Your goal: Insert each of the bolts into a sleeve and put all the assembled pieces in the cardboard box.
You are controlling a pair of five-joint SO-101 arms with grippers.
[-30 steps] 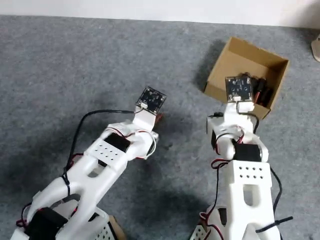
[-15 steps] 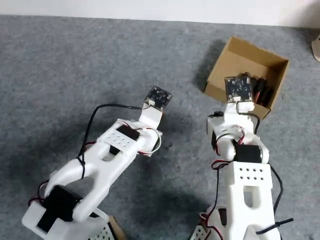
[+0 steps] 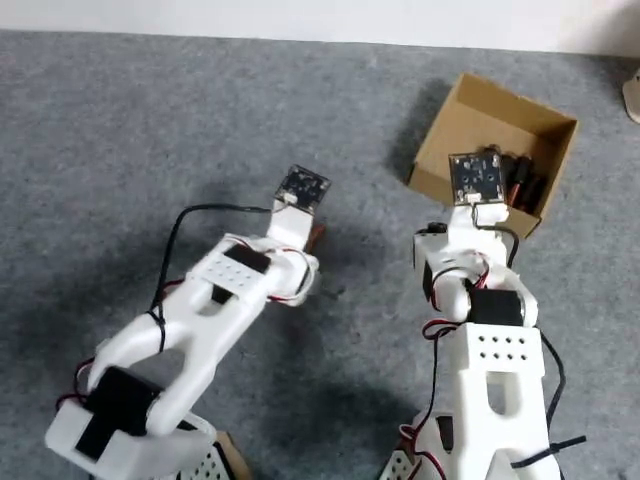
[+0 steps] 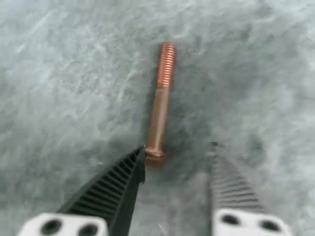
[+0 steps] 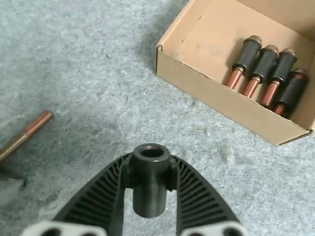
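- The last loose bolt (image 4: 160, 105) is lying flat on the grey counter (image 3: 120, 130), its head sitting between the left arm's jaws, close against one of them, and its threaded end pointing away.
- Those jaws are standing wide open and holding nothing.
- Over the last second the left arm (image 3: 230, 290) has been swinging and resettling its wrist above the bolt. By my reading it is lining up for the pick and has not yet closed.
- The right arm (image 3: 490, 340) has been keeping still all that while, its jaws clamping a black sleeve (image 5: 149, 179) upright with the bore facing up.
- It is waiting just beside the cardboard box (image 3: 440, 185).
- Four assembled pieces (image 5: 268, 71) are already lying side by side in the box, so this pairing is looking like the final one.
- The counter is wearing a grey, felt-like covering, and the box is resting on it at the far right.
- A pale wall (image 3: 300, 15) is running along the far edge of the counter.
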